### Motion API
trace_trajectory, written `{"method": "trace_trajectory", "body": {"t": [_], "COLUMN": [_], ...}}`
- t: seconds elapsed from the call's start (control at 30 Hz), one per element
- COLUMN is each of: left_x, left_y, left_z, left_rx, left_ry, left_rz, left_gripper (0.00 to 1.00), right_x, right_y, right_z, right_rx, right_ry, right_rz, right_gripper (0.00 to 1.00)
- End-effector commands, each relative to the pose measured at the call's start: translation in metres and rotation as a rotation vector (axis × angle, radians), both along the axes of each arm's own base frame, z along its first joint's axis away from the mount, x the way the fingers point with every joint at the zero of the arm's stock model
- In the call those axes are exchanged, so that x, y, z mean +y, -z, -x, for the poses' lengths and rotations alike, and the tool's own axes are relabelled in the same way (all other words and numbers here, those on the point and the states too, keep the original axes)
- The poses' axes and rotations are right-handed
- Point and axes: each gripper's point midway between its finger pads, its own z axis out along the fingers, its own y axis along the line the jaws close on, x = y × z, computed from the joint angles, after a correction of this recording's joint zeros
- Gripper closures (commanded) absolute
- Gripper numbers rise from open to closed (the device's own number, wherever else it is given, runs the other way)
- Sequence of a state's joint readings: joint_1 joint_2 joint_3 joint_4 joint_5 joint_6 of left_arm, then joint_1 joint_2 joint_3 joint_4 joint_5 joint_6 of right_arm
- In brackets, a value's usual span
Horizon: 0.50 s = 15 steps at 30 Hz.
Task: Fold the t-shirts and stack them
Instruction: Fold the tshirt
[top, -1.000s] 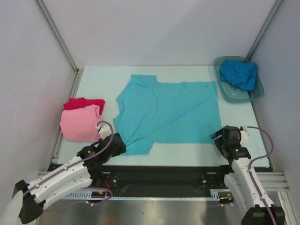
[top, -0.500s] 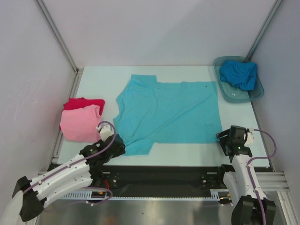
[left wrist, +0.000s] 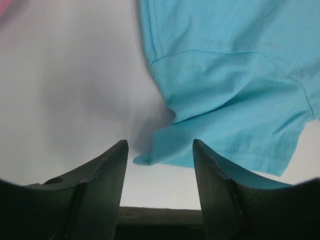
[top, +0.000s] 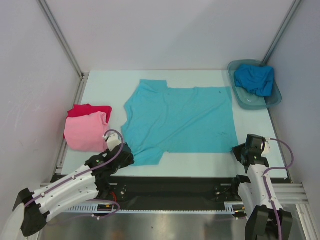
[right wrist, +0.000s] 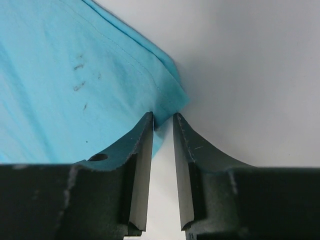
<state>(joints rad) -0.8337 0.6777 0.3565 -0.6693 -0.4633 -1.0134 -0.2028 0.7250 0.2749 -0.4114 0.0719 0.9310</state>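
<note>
Right wrist: right gripper [right wrist: 162, 118] nearly closed at turquoise t-shirt [right wrist: 75, 60] corner, hold unclear.
Left gripper [left wrist: 160, 142]: wide, empty.
Risk: corner may be lost, shallow bite.

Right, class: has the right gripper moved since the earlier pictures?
Yes. In the top view the right gripper has shifted right, toward the right edge of the table, ending at the near right corner of the turquoise t-shirt.

Passable over bare worktop [top: 110, 82] beyond the turquoise t-shirt [top: 180, 120] — hemmed left by pink t-shirt [top: 85, 132] on red t-shirt [top: 87, 110], far right by the grey tub [top: 243, 101].
</note>
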Motion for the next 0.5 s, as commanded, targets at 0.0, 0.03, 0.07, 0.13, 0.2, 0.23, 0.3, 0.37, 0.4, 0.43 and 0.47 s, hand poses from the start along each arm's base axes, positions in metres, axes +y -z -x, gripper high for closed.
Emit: {"method": "trace_trajectory", "body": {"t": [0.0, 0.03, 0.07, 0.13, 0.2, 0.23, 0.3, 0.37, 0.4, 0.43, 0.47], "left_x": [-0.006, -0.006, -0.006, -0.01, -0.018, -0.019, -0.024, -0.026, -0.028, -0.028, -0.028], "left_y": [-0.001, 0.001, 0.002, 0.006, 0.007, 0.012, 0.014, 0.019, 0.018, 0.019, 0.018], "left_z": [-0.003, -0.002, -0.002, -0.002, -0.003, -0.002, -0.003, 0.0, -0.001, -0.001, -0.001], "left_rx": [-0.02, -0.016, -0.012, -0.009, -0.012, -0.006, -0.008, 0.012, 0.008, 0.012, 0.01], "left_ry": [0.002, 0.005, 0.004, 0.012, 0.029, 0.036, 0.044, 0.053, 0.055, 0.059, 0.059], "left_rz": [0.03, 0.028, 0.029, 0.041, 0.081, 0.082, 0.105, 0.107, 0.112, 0.108, 0.107], "left_gripper": [0.4, 0.39, 0.4, 0.4, 0.4, 0.4, 0.42, 0.46, 0.49, 0.65, 0.75], "right_x": [0.001, 0.001, 0.001, 0.002, 0.001, 0.002, 0.002, 0.002, 0.002, 0.002, 0.001], "right_y": [-0.004, -0.003, -0.003, -0.003, -0.002, -0.001, -0.001, -0.001, -0.001, -0.001, 0.0], "right_z": [-0.006, -0.006, -0.006, -0.005, -0.005, -0.004, -0.004, -0.005, -0.005, -0.005, -0.005], "right_rx": [-0.03, -0.03, -0.029, -0.03, -0.029, -0.027, -0.026, -0.029, -0.03, -0.03, -0.031], "right_ry": [-0.004, -0.004, -0.006, -0.01, -0.008, -0.009, -0.009, -0.009, -0.01, -0.007, -0.009], "right_rz": [-0.011, -0.01, -0.012, -0.011, -0.013, -0.014, -0.016, -0.02, -0.02, -0.021, -0.018], "right_gripper": [0.73, 0.71, 0.71, 0.7, 0.69, 0.69, 0.69, 0.72, 0.74, 0.8, 0.85]}}
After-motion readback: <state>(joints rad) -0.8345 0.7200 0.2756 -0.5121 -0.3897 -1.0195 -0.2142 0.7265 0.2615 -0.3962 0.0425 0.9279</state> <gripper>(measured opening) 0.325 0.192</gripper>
